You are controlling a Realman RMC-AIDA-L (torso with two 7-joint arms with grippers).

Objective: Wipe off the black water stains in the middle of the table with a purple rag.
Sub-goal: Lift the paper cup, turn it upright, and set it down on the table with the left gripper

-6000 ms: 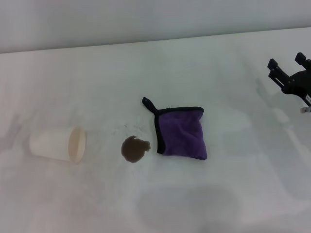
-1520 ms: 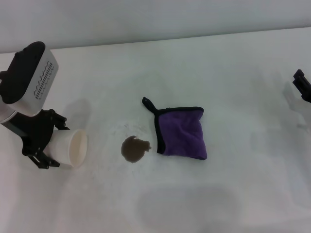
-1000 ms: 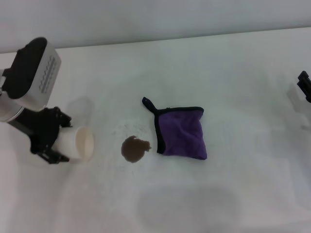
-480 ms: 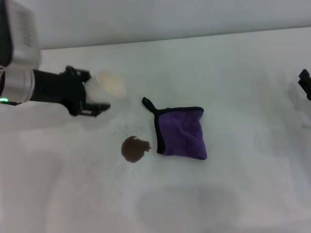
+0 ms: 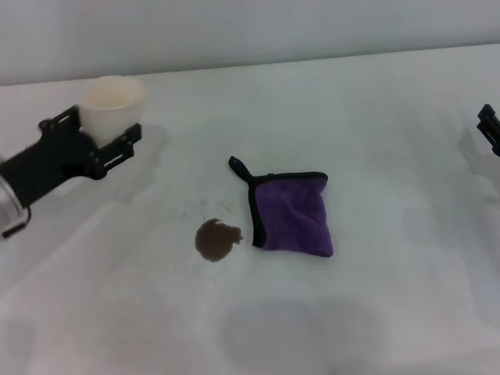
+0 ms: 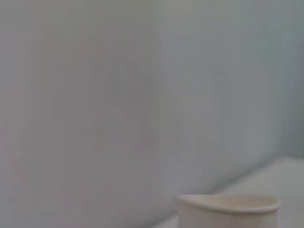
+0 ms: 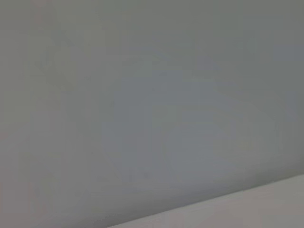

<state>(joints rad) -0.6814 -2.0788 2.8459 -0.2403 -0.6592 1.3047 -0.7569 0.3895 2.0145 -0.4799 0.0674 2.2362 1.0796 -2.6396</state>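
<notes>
The dark brown stain [image 5: 216,240] lies on the white table [image 5: 375,117] near the middle. The purple rag [image 5: 291,212] lies flat just right of it, black edging and loop [image 5: 237,166] toward the back left. My left gripper [image 5: 100,141] is at the far left, shut on a white paper cup [image 5: 112,107] held upright above the table; the cup's rim also shows in the left wrist view [image 6: 229,205]. My right gripper [image 5: 490,129] is only partly in view at the right edge, away from the rag.
A grey wall [image 5: 250,31] runs along the table's far edge. The right wrist view shows only wall and a strip of table [image 7: 266,204].
My left gripper closed on the cup that lay on its side, lifted it, turned it upright and carried it toward the back left. The rag and stain have not moved.
</notes>
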